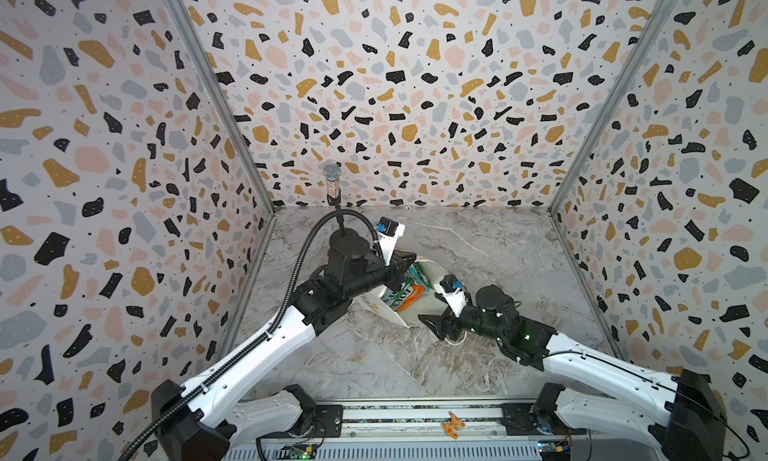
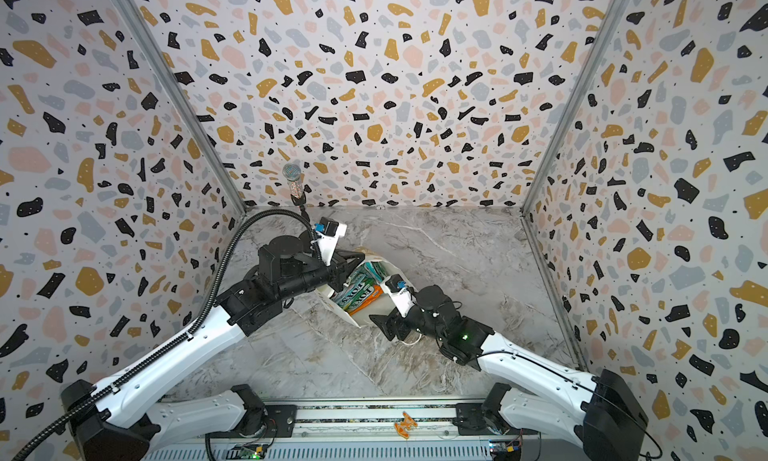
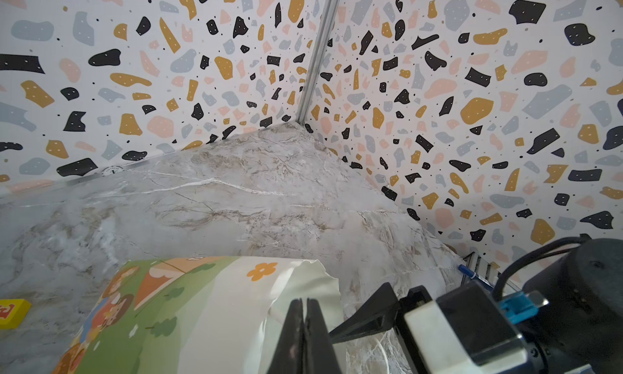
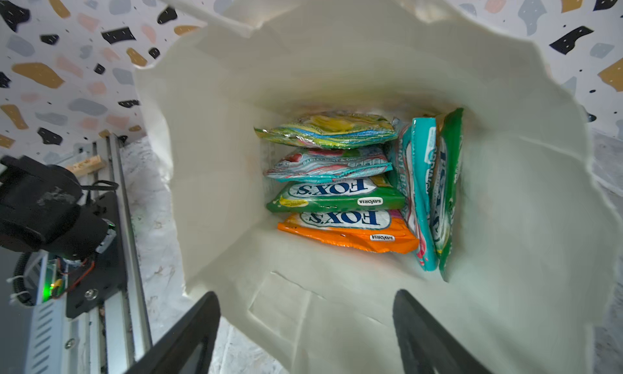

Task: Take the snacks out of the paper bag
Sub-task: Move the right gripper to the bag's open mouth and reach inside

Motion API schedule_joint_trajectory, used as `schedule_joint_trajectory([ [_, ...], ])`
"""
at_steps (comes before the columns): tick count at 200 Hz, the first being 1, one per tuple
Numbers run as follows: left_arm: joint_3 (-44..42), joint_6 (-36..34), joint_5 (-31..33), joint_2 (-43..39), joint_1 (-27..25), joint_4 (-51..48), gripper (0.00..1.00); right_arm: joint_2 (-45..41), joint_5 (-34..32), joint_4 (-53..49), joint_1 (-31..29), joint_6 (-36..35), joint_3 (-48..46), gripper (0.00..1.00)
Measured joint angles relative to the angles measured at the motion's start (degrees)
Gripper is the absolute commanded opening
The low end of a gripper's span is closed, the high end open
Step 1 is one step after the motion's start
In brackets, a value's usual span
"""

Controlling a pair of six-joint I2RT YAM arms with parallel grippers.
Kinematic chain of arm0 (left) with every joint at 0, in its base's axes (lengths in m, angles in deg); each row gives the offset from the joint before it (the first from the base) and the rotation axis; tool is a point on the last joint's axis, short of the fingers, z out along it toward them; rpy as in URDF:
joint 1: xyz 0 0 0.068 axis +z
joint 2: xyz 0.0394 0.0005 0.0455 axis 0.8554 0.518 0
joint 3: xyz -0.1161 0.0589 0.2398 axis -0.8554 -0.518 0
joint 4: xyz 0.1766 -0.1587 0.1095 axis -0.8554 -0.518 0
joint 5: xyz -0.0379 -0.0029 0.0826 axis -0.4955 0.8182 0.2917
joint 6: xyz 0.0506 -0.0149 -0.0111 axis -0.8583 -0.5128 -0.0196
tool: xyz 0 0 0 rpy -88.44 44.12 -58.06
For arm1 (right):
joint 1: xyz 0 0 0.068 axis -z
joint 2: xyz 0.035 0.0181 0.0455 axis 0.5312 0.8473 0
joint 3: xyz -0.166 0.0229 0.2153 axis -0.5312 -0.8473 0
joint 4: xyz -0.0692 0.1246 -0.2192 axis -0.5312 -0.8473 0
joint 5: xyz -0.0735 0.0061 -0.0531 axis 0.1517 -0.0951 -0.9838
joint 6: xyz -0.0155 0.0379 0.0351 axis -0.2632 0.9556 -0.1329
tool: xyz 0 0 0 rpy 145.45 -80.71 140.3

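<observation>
White paper bag [image 4: 209,153] rim tight between left jaws; right jaws apart before its wide mouth.

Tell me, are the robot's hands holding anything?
The left gripper pinches the bag by its top rim. The right gripper is open, holding nothing.

One paper bag [image 4: 209,153] is counted. Six candy packets [image 4: 337,200] are counted inside it: three green or green-yellow, two teal, one orange. One yellow cube [image 3: 11,313] is noted. One microphone [image 1: 332,180] is recorded. One small orange piece [image 1: 453,425] is seen on the front rail [image 1: 395,415].
</observation>
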Motion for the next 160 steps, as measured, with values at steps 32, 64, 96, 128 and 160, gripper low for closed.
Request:
schedule_joint_trajectory([
  [32,0.0,0.9,-1.3,0.0,-0.1,0.0,0.00,4.7,-3.5,-1.4,-0.9,-2.1,2.6,0.77],
  [64,0.0,1.2,-2.2,0.0,-0.2,-0.1,0.00,8.2,-7.6,-2.8,-2.2,-4.2,4.4,0.76],
  [96,0.0,1.4,-2.5,0.0,-0.5,-0.1,0.00,12.1,-12.1,-3.9,-3.7,-6.6,6.4,0.72],
  [128,0.0,1.6,-2.8,0.0,-0.5,-0.1,0.00,15.3,-17.2,-4.1,-4.3,-8.0,7.6,0.61],
  [160,0.0,1.8,-2.8,0.0,-0.7,-0.2,0.00,18.2,-23.4,-4.0,-4.3,-8.2,8.3,0.52],
])
